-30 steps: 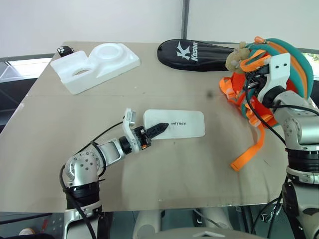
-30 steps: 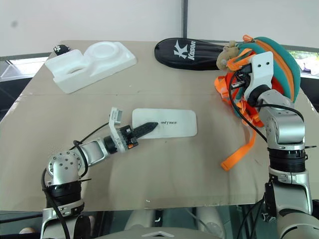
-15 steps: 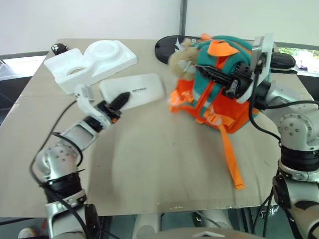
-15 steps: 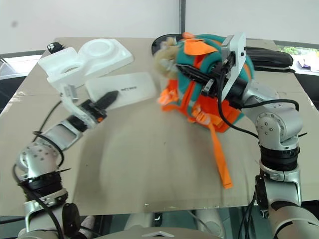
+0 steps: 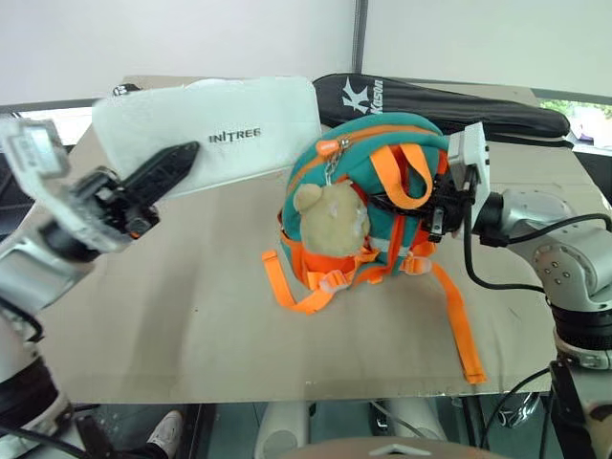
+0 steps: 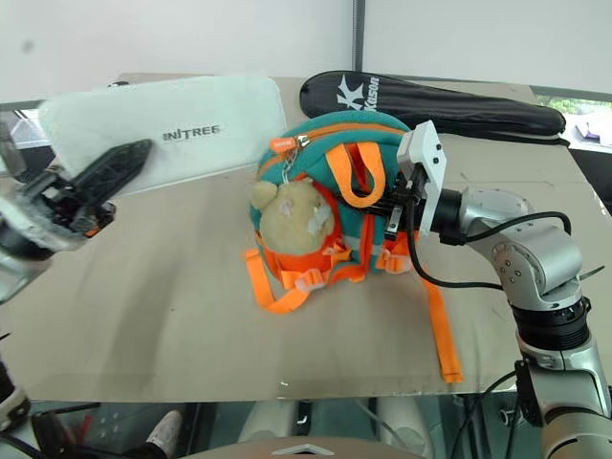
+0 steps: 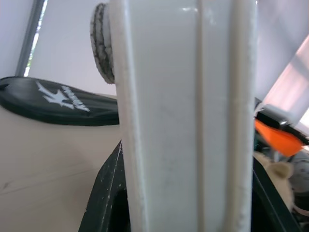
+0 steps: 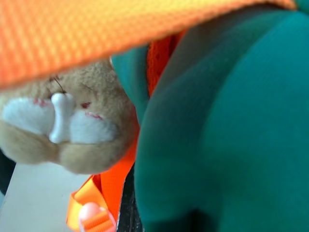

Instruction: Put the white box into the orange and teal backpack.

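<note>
Left eye view: the left claw (image 5: 177, 164) is gripping the white box (image 5: 215, 129), lettered "INITREE", and holding it raised above the bench (image 5: 191, 325) at the far left. The orange and teal backpack (image 5: 382, 206) is standing mid-bench, its plush bear (image 5: 330, 218) facing the bare near edge. The right claw (image 5: 435, 206) is clamped on the backpack's teal fabric. Behind, a black case (image 5: 449, 100) is reading "Kason".

Left wrist view: the box's white edge is filling the jaws.
</note>
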